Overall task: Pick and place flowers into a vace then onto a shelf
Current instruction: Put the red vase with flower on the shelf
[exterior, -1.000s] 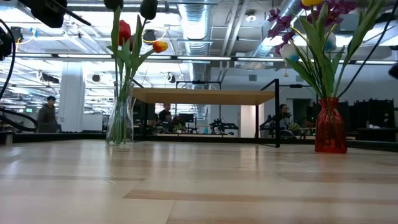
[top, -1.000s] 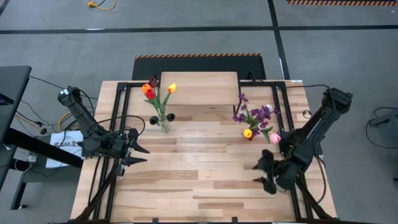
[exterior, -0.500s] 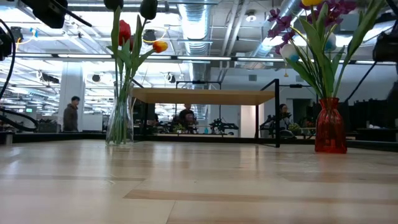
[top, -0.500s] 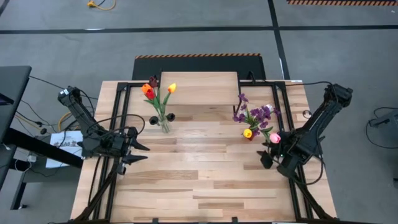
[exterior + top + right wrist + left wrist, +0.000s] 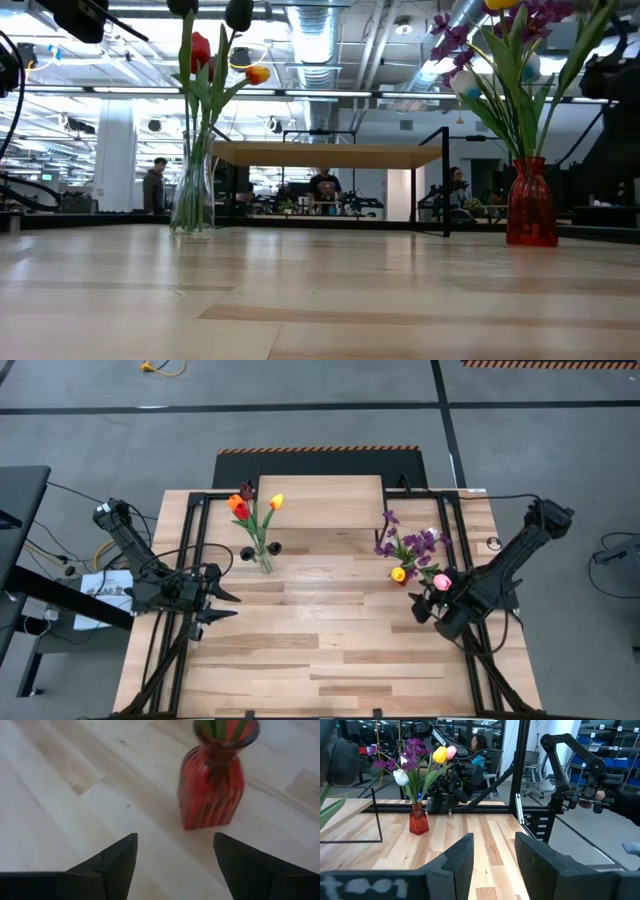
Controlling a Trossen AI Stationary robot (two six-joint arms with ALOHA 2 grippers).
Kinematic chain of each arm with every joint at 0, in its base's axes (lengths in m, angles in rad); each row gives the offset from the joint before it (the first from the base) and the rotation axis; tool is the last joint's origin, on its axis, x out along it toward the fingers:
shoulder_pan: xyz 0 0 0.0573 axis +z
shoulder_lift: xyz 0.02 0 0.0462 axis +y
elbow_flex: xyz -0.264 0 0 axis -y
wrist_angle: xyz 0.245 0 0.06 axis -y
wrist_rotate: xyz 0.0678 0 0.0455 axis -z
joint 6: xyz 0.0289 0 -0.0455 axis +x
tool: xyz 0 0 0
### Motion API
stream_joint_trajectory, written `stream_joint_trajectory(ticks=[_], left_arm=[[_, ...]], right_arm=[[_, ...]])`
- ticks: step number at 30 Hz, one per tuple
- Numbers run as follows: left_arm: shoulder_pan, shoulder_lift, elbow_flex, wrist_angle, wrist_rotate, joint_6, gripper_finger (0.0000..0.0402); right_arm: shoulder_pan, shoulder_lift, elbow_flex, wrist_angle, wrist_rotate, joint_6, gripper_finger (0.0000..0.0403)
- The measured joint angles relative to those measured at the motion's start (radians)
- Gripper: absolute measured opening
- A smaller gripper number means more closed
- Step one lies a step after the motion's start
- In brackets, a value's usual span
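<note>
A red ribbed vase stands on the tabletop at the right and holds purple sprigs with yellow, pink and white heads. A clear glass vase at the left holds red, orange, yellow and dark flowers. The light-wood shelf on black legs stands at the far middle, with nothing on it. My right gripper is open, tipped downward, just on the near side of the red vase and apart from it. My left gripper is open and level at the table's left, with nothing between its fingers.
Black frame rails run along both sides of the table. Bare slatted wood stretches between the two arms and toward the near edge. People show in the room far behind the table.
My right gripper has moved from the near right of the table toward the far edge, up to the red vase, rolling its wrist and tipping its fingers downward. It has stayed open. The vases and flowers have kept their places.
</note>
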Motion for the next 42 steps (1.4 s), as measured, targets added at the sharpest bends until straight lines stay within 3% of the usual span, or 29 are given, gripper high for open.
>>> stream_joint_trajectory(ticks=[21, 37, 42], left_arm=[[0.0, 0.0, 0.0, -0.009, 0.001, 0.0, 0.0135], [0.0, 0.0, 0.0, -0.009, 0.001, -0.002, 0.0135], [0.0, 0.0, 0.0, -0.01, 0.001, -0.004, 0.0135]], right_arm=[[-0.206, 0.043, 0.002, 0.123, 0.05, -0.179, 0.0255], [-0.249, 0.042, 0.002, 0.103, 0.049, -0.205, 0.0256], [-0.243, 0.042, 0.002, 0.101, 0.102, -0.211, 0.0256]])
